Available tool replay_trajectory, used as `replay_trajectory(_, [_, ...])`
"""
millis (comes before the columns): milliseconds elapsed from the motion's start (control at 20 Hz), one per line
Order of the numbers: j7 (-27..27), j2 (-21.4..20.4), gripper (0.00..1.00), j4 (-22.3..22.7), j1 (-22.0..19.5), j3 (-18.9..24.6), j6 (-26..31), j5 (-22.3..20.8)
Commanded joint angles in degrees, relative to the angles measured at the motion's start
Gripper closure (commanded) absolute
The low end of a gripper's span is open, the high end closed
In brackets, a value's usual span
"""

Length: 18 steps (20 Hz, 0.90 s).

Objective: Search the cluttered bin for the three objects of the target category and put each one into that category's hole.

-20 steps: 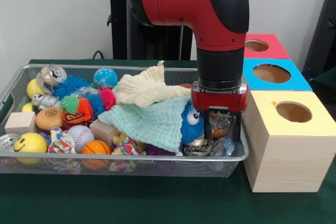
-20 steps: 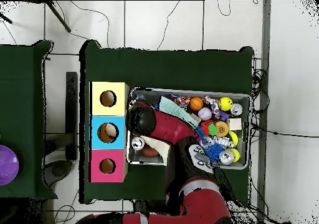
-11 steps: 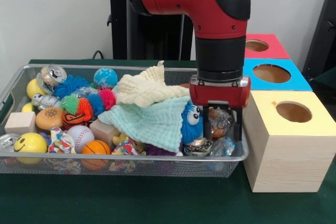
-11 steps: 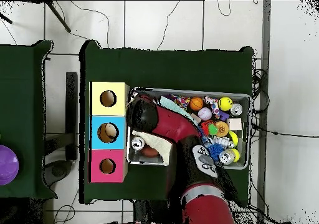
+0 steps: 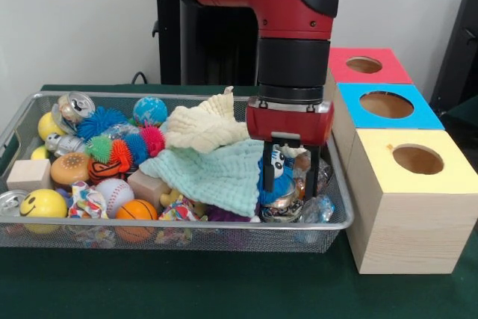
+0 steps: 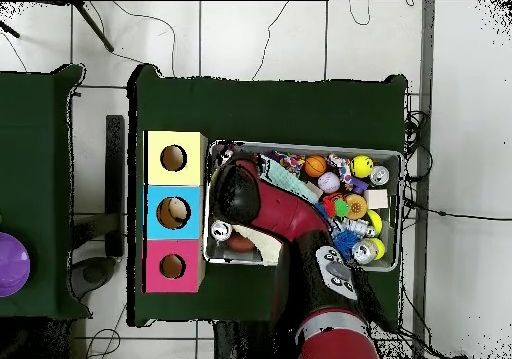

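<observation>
My gripper hangs low over the right end of the wire bin, open, its two black fingers straddling the googly-eyed blue plush toy. Nothing is lifted. A crushed can and a crumpled clear wrapper lie just beneath it. A mint cloth and a cream cloth cover the bin's middle. Three hole boxes stand right of the bin: yellow, blue, red. In the overhead view the arm hides the gripper.
The bin's left half holds a smiley ball, baseball, basketball, spiky balls, a wood block and cans. Overhead, the boxes sit left of the bin; a can lies near them.
The gripper has moved left along the bin, away from the yellow box, from over the crumpled wrapper to over the blue plush toy. It stays open.
</observation>
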Motion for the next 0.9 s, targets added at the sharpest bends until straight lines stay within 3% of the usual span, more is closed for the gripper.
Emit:
replay_trajectory(50, [12.2, 4.9, 0.0, 1.6, 2.2, -1.6, -3.1, 0.5])
replay_trajectory(300, [12.1, 9.4, 0.0, -2.5, 6.1, -4.6, -6.5, 2.7])
replay_trajectory(900, [13.9, 15.5, 0.0, -4.6, 6.5, -3.1, -15.3, 2.5])
